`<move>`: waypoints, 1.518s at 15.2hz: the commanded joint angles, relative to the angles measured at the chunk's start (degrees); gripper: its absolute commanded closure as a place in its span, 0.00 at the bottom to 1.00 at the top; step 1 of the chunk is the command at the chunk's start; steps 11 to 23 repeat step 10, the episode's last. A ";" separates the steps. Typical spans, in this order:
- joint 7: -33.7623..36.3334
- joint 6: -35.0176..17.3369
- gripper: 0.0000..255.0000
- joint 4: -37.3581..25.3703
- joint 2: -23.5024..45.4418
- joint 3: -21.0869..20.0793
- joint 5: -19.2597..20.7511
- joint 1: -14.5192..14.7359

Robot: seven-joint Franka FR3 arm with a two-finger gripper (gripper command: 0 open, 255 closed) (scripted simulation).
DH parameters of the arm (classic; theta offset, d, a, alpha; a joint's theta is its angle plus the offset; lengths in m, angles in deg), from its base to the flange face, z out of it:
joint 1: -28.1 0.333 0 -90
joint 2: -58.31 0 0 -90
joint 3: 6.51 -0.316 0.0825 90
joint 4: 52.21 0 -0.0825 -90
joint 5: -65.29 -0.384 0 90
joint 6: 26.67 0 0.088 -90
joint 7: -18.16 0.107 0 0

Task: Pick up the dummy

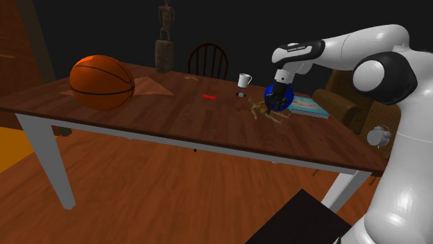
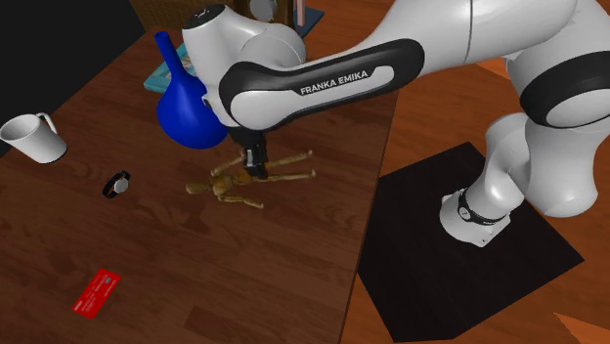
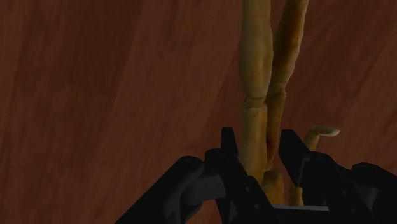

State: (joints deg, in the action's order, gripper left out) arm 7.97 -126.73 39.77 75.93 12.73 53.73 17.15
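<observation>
A jointed wooden dummy [image 2: 227,187] lies flat on the dark wooden table [image 1: 173,118], near the edge closest to my stand. My black gripper [image 2: 257,174] points straight down on its middle. In the wrist view the fingers [image 3: 232,149] stand open on both sides of the dummy's two legs [image 3: 261,83], which stretch away from the gripper [image 3: 261,143] along the tabletop. From the shoulder view the gripper [image 1: 276,104] stands over the pale dummy [image 1: 264,113], which still rests on the wood.
A blue vase [image 2: 191,112] stands right behind the gripper, with a light blue book [image 1: 309,106] beside it. A white mug [image 2: 34,137], a wristwatch [image 2: 118,184] and a red card [image 2: 96,292] lie further off. A basketball [image 1: 102,82] sits at the far end.
</observation>
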 commanded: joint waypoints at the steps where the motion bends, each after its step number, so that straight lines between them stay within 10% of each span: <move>1: 0.19 1.43 1.00 -1.21 -0.15 0.09 0.16 -0.08; 23: 0.83 6.73 1.00 -6.18 -0.53 0.24 0.42 -0.35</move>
